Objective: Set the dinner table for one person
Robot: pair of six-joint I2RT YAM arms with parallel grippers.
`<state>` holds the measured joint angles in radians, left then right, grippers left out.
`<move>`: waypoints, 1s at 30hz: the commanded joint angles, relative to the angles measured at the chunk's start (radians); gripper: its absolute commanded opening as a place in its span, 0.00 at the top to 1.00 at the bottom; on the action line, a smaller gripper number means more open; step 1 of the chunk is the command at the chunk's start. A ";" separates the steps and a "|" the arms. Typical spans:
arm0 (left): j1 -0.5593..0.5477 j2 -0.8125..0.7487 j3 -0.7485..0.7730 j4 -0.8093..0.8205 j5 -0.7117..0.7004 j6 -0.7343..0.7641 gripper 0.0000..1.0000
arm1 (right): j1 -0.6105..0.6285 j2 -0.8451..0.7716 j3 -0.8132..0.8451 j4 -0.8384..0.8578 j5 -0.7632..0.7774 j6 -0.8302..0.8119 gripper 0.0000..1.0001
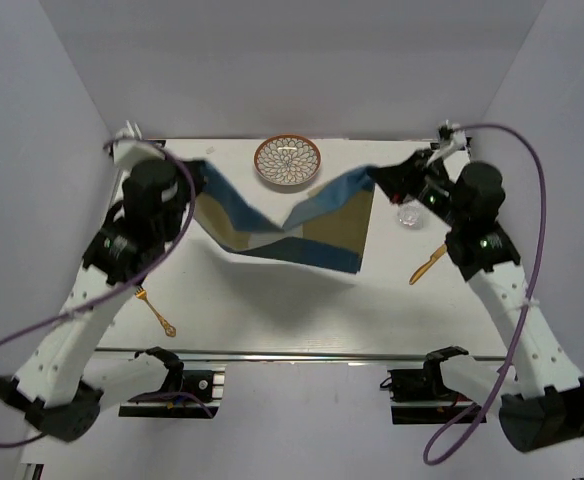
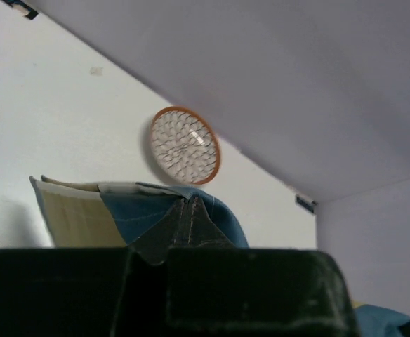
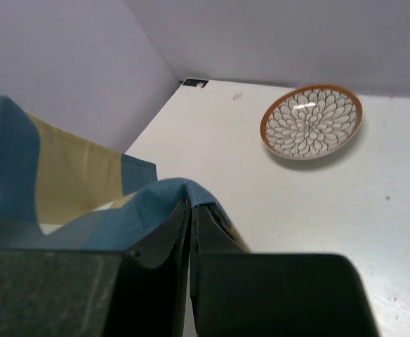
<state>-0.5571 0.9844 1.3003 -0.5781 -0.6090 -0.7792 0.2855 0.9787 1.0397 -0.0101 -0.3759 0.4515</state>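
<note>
The blue, tan and white striped placemat hangs sagging between both grippers above the white dinner table. My left gripper is shut on its far left corner; the wrist view shows the cloth pinched at the fingertips. My right gripper is shut on its far right corner, with the cloth folded over the fingertips. A round patterned plate with an orange rim lies at the far middle and shows in both wrist views.
A gold fork lies near the left front. A gold knife lies at the right. A clear glass stands by the right arm. A metal rail runs along the near edge. Walls enclose the table.
</note>
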 commanded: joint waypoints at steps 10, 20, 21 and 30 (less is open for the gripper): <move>0.078 0.631 0.892 -0.080 0.031 0.242 1.00 | -0.104 0.567 0.744 -0.071 -0.290 0.001 1.00; 0.088 0.044 -0.182 0.469 0.112 0.158 1.00 | -0.144 0.396 0.176 0.334 -0.526 0.013 1.00; 0.088 -0.001 -0.255 0.466 0.106 0.123 1.00 | -0.143 0.361 0.124 0.357 -0.535 0.009 1.00; 0.068 -0.430 -0.729 0.126 0.095 -0.167 0.54 | -0.138 -0.114 -0.493 0.281 -0.402 -0.020 0.38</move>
<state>-0.4850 0.6346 0.6144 -0.3134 -0.5320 -0.8185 0.1459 1.0275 0.6037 0.2676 -0.8242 0.4641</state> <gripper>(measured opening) 0.254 0.336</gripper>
